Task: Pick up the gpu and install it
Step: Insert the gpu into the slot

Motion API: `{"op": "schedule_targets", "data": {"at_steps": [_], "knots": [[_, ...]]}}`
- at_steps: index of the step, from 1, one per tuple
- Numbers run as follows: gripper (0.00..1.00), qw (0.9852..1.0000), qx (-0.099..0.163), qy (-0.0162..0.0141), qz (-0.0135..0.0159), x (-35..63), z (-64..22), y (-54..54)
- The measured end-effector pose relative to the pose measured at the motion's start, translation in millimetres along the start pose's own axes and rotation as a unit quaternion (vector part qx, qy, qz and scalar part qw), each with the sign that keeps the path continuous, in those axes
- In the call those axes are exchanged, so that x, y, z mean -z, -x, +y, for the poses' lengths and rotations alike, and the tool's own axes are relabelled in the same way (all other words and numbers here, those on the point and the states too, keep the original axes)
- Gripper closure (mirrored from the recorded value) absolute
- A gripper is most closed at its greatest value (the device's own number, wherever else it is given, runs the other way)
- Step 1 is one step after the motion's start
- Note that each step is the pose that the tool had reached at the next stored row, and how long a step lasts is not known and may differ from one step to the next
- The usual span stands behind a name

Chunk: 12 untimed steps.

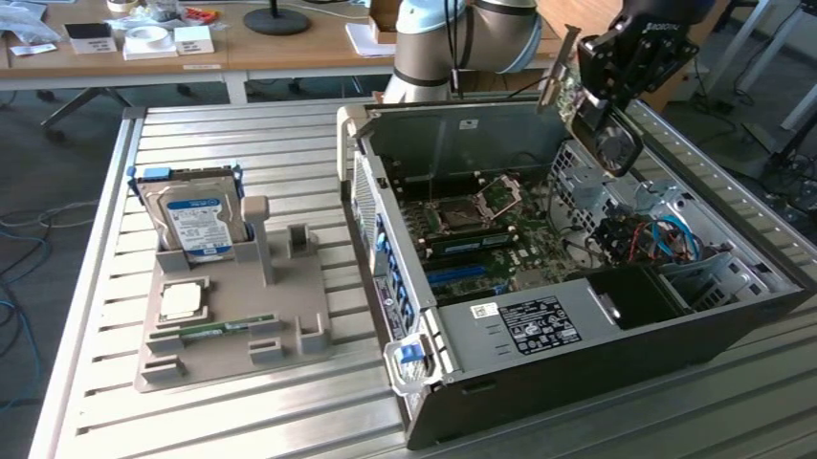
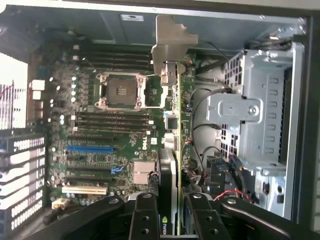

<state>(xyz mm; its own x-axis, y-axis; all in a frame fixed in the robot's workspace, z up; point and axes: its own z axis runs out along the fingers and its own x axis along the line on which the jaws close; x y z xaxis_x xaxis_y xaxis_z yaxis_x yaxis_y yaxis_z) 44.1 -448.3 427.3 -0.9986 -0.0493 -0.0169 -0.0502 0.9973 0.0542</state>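
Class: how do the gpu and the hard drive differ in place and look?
The gpu hangs in the gripper above the case; the hard drive stands in a holder. The gpu is dark; the hard drive is silver with a blue-white label. Both are flat, on edge.

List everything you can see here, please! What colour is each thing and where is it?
table: one, silver metal slats, under everything
computer case: one, black and grey, open, on the exterior view's right
motherboard: one, green, inside the case
holder: one, grey, on the exterior view's left
hard drive: one, silver with blue-white label, upright in the holder
RAM stick: one, green, lying in the holder
chip: one, silver, flat on the holder
gpu: one, dark with silver bracket, held above the open case
gripper: one, black, shut on the gpu
arm: one, pale grey, behind the case
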Motion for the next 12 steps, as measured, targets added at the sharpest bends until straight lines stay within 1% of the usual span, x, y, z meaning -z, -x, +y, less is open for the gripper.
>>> {"op": "schedule_targets", "data": {"at_steps": [3, 6, 9, 12], "knots": [[0.73, 0.9996, 0.028, 0.0005, 0.0015, -0.1, 0.0, 0.0], [0.73, 0.9985, 0.055, 0.0009, 0.003, -0.1, 0.0, 0.0], [0.73, 0.9967, 0.082, 0.0013, 0.0045, -0.1, 0.0, 0.0], [0.73, 0.994, 0.109, 0.0018, 0.0059, -0.2, 0.0, 0.0]]}}
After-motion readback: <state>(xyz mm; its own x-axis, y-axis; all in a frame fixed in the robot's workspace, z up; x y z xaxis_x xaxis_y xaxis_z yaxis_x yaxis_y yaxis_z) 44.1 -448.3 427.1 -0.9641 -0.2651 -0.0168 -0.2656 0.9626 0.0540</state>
